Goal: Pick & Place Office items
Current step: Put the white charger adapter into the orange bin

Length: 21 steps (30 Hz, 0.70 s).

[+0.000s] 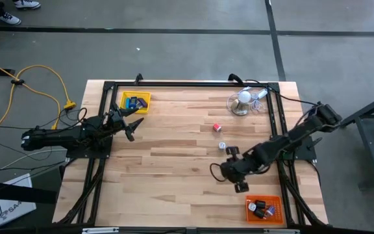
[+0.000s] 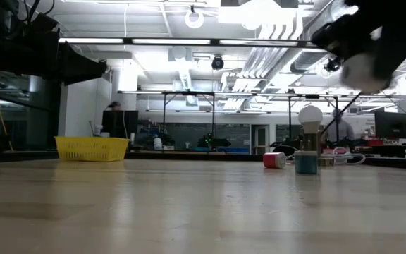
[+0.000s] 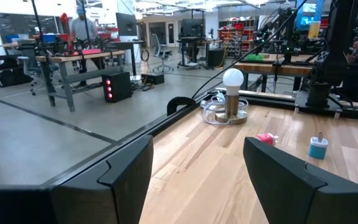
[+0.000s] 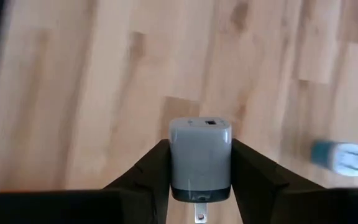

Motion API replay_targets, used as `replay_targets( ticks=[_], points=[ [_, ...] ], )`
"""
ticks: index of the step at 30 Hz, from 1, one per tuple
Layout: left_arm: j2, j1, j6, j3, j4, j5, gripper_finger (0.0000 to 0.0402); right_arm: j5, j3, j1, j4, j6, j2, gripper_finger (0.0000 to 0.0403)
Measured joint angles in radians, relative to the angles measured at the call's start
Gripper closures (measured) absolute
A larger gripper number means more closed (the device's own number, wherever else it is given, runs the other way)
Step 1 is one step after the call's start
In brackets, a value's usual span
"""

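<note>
Charger block (image 4: 200, 158), seemingly grey-white, sits clenched in right hand (image 4: 199, 171) above wooden table (image 4: 92, 93).

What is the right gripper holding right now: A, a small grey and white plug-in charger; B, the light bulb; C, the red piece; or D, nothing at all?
A: in the right wrist view the right gripper has its fingers closed on either side of a small grey and white charger, lifted above the wooden table.
</note>
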Motion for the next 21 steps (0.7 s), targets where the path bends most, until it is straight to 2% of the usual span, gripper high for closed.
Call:
replay_targets(
  ticks=[14,21],
  points=[
    [0.0,0.0,0.0,0.0,0.0,0.0,0.0159,0.056,0.0,0.318,-0.103,0.277,-0.028,0.0277],
    [0.0,0.0,0.0,0.0,0.0,0.0,0.0159,0.072,0.0,0.476,-0.111,0.484,-0.028,0.0278]
  ],
)
